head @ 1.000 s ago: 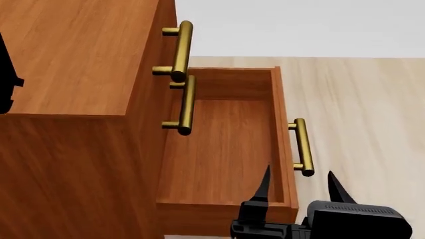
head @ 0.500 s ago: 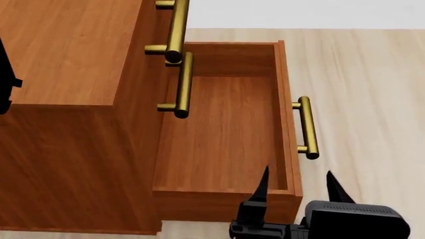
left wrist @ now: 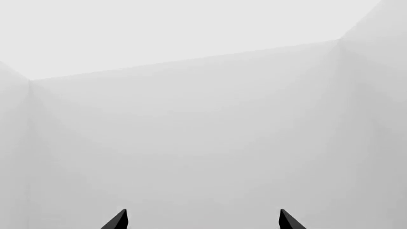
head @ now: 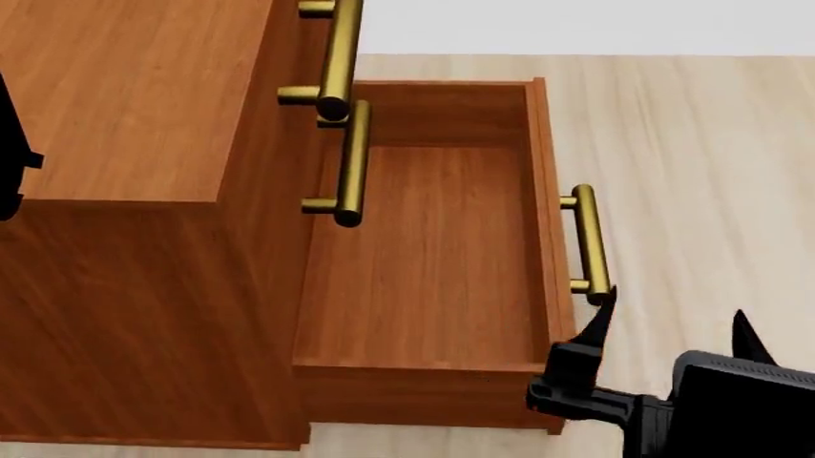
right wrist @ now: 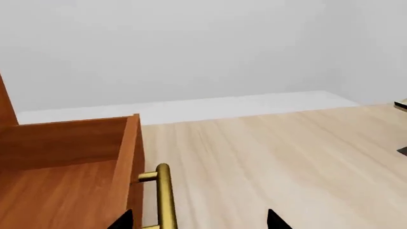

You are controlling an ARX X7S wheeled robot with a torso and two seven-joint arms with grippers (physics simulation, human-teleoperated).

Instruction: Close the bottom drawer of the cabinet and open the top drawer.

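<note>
The cabinet (head: 128, 105) fills the left of the head view. The bottom drawer (head: 433, 258) stands pulled far out and empty, its brass handle (head: 586, 243) on the outer face. The top drawer is pushed in, and only its handle (head: 340, 48) shows, above the middle drawer's handle (head: 353, 162). My right gripper (head: 673, 313) is open just beyond the near end of the bottom handle. In the right wrist view that handle (right wrist: 164, 195) lies between the open fingers of the right gripper (right wrist: 199, 220), near one of them. My left gripper (left wrist: 202, 219) is open and faces a white wall.
Pale wood floor (head: 713, 143) spreads to the right of the drawer, up to a white wall (right wrist: 190, 47). A black part of my left arm (head: 10, 143) shows at the view's left edge, over the cabinet top.
The head view shifted first, bringing more of the pulled-out drawer into sight. Then my right gripper moved right, from over the drawer's near corner to the end of the bottom handle.
</note>
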